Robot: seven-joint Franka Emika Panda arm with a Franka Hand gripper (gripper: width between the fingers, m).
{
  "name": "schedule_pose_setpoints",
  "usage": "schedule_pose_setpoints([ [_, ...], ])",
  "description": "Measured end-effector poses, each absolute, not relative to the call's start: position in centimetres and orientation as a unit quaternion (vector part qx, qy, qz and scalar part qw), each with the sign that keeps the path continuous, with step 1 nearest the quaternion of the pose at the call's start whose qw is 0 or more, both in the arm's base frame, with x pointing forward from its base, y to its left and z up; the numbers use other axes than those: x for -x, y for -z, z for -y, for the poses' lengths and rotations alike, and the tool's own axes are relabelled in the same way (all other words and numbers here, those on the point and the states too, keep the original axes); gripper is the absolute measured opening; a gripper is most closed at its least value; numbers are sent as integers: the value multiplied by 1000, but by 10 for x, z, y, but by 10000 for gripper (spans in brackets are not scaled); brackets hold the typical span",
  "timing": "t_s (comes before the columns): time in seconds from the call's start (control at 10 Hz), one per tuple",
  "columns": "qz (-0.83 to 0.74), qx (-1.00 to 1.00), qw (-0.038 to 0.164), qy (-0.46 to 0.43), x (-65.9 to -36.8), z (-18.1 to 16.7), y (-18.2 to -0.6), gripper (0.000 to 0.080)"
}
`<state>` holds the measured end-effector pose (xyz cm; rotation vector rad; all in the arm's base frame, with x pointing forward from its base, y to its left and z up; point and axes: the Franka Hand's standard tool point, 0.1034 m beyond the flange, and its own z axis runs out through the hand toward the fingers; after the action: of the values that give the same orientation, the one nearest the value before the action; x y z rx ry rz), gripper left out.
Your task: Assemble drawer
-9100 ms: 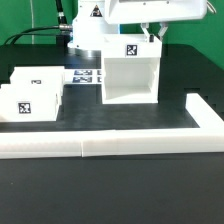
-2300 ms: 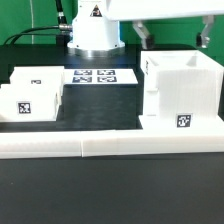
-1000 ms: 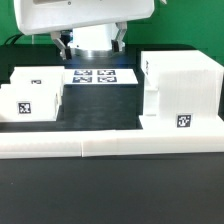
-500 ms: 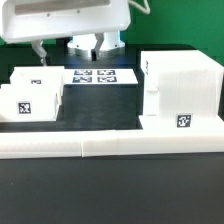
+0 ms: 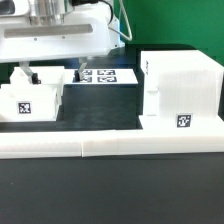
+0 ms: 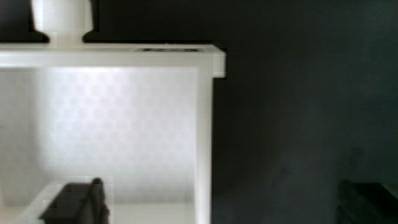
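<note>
The drawer's large boxy housing [image 5: 180, 92] stands at the exterior view's right against the border rail, with a tag on its front. Two smaller white trays [image 5: 28, 100] sit at the exterior view's left, each with a tag. My gripper [image 5: 50, 76] hangs low over the rear tray, wide open and empty. In the wrist view my gripper [image 6: 221, 205] straddles one side wall of an open-top tray [image 6: 116, 120] with its knob [image 6: 63, 18] showing. One fingertip [image 6: 75, 200] is over the tray's inside. The other [image 6: 366, 198] is over the black table.
The long low white border rail [image 5: 110, 148] runs across the front and turns back at the exterior view's right. The marker board [image 5: 108, 76] lies flat between the trays and the housing. The arm's white base stands behind it.
My gripper has left the housing, which now stands at the right against the rail. It has swung to the exterior view's left and come down over the trays.
</note>
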<state>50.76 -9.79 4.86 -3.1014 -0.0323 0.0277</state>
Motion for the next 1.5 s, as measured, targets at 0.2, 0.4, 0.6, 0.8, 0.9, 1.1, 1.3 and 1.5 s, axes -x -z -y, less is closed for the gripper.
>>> schedule_pose_setpoints([
  [0.2,11,1000,11,-7,-503,100,-33,649],
  [0.4,12,1000,4,-7,-499,101,-16,649],
  [0.6,13,1000,1,-8,-497,102,-8,649],
  [0.8,12,1000,0,-8,-498,103,-6,637],
  [0.9,12,1000,0,-8,-498,103,-6,450],
  [1.1,12,1000,0,-8,-498,103,-6,239],
  [1.3,14,1000,1,-8,-499,101,-6,41],
  [1.5,14,1000,1,-8,-498,101,-6,41],
])
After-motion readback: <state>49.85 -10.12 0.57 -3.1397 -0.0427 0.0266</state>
